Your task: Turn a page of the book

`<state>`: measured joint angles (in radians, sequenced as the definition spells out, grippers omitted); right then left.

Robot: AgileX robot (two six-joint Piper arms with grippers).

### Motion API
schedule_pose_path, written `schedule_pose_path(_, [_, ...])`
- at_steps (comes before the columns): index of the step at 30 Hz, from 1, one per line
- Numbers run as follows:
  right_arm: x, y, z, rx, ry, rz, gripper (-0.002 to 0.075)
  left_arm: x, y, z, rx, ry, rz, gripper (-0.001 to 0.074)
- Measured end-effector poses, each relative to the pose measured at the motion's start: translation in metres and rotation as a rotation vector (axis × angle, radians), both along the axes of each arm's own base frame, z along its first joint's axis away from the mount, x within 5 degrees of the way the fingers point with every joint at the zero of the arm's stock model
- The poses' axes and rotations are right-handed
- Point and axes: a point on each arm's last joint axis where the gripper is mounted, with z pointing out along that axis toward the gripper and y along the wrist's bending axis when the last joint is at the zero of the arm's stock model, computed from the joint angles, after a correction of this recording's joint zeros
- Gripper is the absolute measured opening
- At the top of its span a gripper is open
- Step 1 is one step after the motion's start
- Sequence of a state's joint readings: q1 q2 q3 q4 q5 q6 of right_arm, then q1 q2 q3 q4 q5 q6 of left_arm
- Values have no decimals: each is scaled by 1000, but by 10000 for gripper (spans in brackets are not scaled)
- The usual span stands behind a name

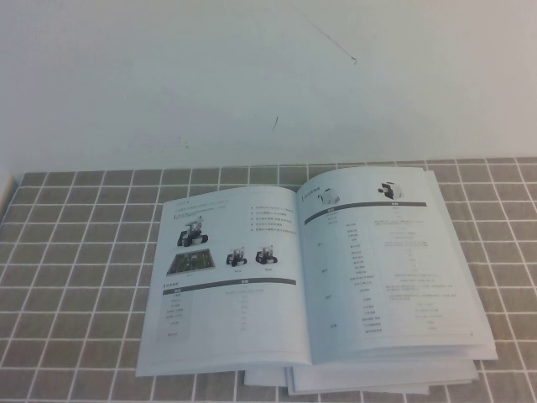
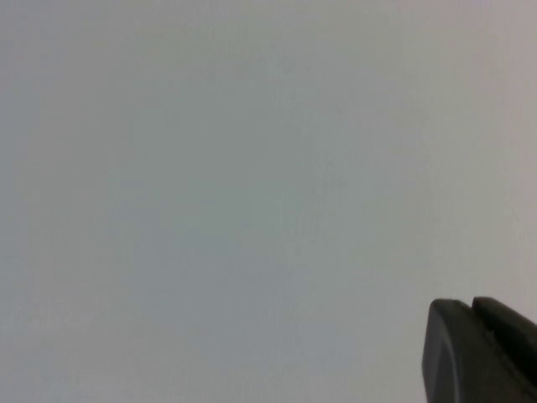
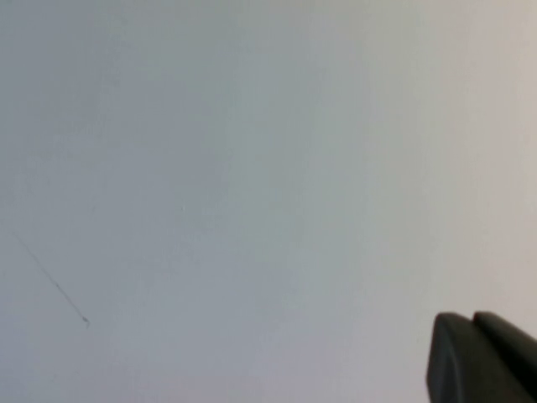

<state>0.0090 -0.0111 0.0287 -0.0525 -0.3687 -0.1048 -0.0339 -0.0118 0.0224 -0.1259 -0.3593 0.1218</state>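
Left claw [image 2: 482, 353], right claw [image 3: 482, 357] raised; one book [image 1: 310, 277] open.

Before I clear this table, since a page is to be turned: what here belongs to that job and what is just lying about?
For the job:
- book, lying open
- page, its right-hand sheet
- left gripper, off the table, facing blank wall
- right gripper, likewise

Just lying about:
- white booklets under the book
- checked cloth
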Motion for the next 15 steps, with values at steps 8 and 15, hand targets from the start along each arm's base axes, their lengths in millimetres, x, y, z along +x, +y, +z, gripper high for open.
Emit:
schedule_pose_path(8, [-2,-1,5,-26,-59,-19,-2,-2,1,5,-8,-63,5,-4])
schedule_pose_path(15, [-8,-1,34,48,44,1,-2,-14,-1,50,-67,12,-51,-4])
